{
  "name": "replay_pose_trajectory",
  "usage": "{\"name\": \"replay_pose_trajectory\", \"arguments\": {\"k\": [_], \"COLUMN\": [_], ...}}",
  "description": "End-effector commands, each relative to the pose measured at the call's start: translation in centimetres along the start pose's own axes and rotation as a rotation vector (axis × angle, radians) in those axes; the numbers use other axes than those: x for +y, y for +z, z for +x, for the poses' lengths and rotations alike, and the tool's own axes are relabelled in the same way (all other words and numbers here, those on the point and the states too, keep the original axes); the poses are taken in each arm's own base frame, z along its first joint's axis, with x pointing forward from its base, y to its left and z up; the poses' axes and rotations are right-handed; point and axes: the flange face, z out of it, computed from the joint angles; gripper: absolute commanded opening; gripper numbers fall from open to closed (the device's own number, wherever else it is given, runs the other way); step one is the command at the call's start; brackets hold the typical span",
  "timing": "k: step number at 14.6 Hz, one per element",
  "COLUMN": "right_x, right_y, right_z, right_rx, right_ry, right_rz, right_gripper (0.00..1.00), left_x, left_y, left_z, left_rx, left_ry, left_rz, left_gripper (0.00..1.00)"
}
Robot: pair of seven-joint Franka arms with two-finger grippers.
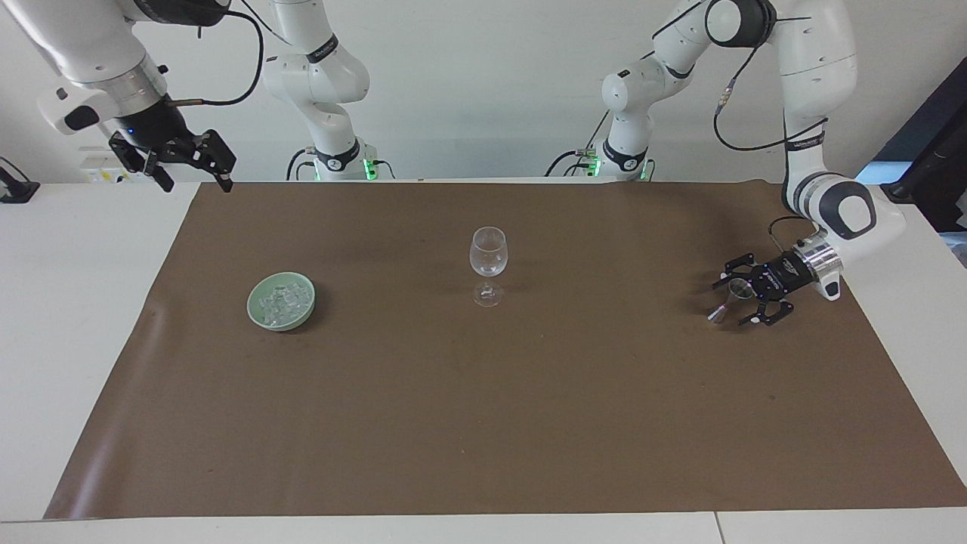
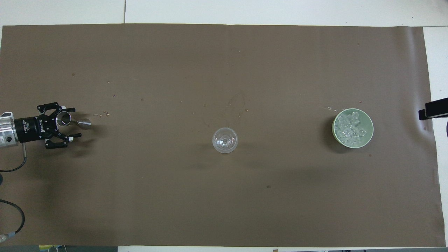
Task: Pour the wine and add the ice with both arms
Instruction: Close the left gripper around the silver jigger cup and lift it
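A small steel jigger (image 1: 727,298) stands on the brown mat toward the left arm's end of the table. My left gripper (image 1: 731,303) is low and slanted down, open, with one finger on each side of the jigger's upper cup (image 2: 63,118); it shows in the overhead view (image 2: 75,122) too. An empty clear wine glass (image 1: 488,261) stands mid-table (image 2: 225,140). A pale green bowl (image 1: 253,307) holds the ice (image 1: 283,301) toward the right arm's end (image 2: 350,127). My right gripper (image 1: 195,183) is open and waits raised by the middle of the mat's end edge.
The brown mat (image 1: 483,423) covers most of the white table. Small drops or specks lie on the mat near the jigger (image 2: 101,114). A black part of the right gripper (image 2: 433,109) shows at the overhead view's edge beside the bowl (image 2: 370,120).
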Motion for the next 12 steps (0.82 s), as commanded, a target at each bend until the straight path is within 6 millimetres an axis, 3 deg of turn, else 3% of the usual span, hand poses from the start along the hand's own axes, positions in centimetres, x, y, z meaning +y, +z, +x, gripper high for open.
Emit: {"name": "replay_pose_trajectory", "arguments": {"k": [1,12], "right_x": [0.26,0.26], "right_y": [0.04,0.04], "right_z": [-0.38,-0.38], "right_rx": [-0.002,-0.002], "right_ry": [0.002,0.002], "right_rz": [0.008,0.008], "right_gripper": [1.00,1.00], "left_x": [-1.22,-2.21], "left_y": [-0.07,-0.50], "left_z": [-0.56,0.09], "left_rx": [-0.009,-0.027], "left_ry": [0.017,0.053], "left_rz": [-0.042,-0.064], "left_gripper": [0.96,0.82]}}
